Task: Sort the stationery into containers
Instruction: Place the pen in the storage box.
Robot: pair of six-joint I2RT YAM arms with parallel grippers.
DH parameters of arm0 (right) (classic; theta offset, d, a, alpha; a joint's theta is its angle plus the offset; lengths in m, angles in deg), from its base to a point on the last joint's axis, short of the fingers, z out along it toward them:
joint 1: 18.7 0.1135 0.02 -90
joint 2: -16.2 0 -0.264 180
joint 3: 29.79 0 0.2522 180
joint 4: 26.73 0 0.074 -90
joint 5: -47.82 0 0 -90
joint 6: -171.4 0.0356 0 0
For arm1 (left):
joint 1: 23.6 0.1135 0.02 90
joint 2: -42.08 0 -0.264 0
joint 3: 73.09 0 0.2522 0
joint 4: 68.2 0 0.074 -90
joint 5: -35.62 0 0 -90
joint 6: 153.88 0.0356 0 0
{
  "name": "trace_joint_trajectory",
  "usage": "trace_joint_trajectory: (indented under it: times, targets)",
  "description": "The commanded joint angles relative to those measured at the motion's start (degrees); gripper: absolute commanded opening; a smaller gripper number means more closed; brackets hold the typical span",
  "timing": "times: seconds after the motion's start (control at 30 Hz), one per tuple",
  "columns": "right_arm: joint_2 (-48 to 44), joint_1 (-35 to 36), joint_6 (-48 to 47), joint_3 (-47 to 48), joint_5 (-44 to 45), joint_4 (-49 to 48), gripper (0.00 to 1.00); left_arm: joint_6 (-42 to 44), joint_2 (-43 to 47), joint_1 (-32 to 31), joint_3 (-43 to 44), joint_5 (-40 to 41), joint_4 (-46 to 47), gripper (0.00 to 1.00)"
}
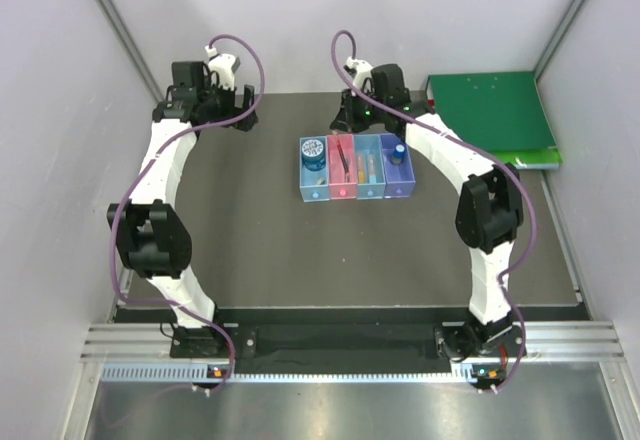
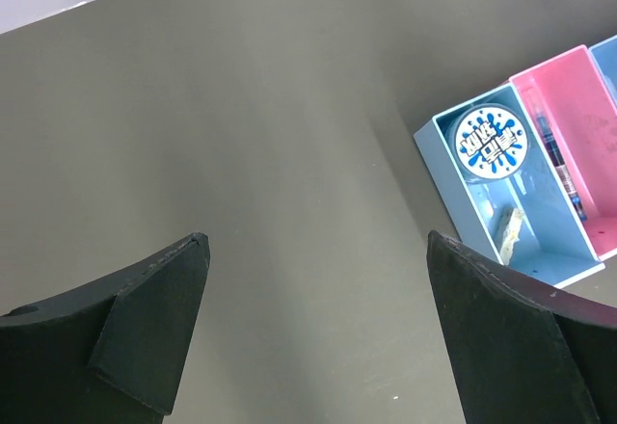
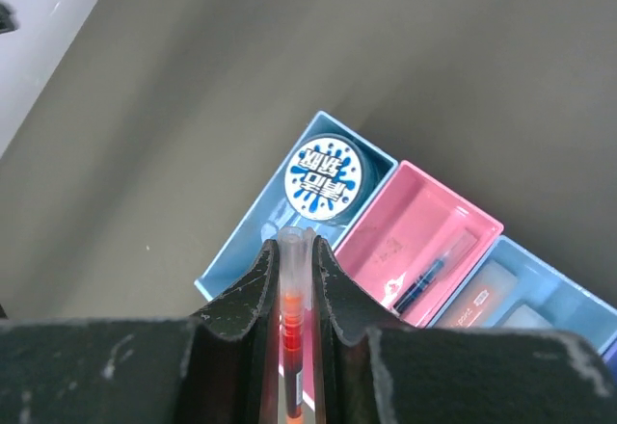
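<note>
Four trays stand side by side mid-table: blue [image 1: 313, 182], pink [image 1: 342, 182], light blue [image 1: 370, 182], purple [image 1: 399, 178]. My right gripper [image 3: 294, 251] is shut on a red pen [image 3: 292, 320] and holds it above the far ends of the blue tray [image 3: 236, 251] and pink tray [image 3: 434, 217]; in the top view it [image 1: 350, 117] sits at the trays' far side. A round tub [image 1: 314, 150] lies in the blue tray, a blue pen [image 3: 424, 281] in the pink one, a blue-capped bottle [image 1: 398, 150] in the purple one. My left gripper [image 2: 316, 251] is open and empty over bare table at the far left [image 1: 205, 95].
A large green binder [image 1: 495, 115] lies at the back right corner. A small pale item [image 2: 509, 231] lies in the blue tray [image 2: 569, 251] beside the round tub [image 2: 490, 143]. Grey walls close in the table on three sides.
</note>
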Motion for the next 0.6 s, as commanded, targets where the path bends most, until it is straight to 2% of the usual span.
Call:
trace_joint_trajectory:
  times: [0.0, 0.57]
  targets:
    - [2.01, -1.56, 7.65, -2.51, -0.27, -9.1, 0.0, 1.25, 2.38, 0.29, 2.09, 1.16, -0.09, 0.99]
    - [6.32, -3.58, 10.12, -5.94, 3.42, -13.42, 0.0, 1.16, -0.61, 0.29, 5.69, 2.65, -2.02, 0.99]
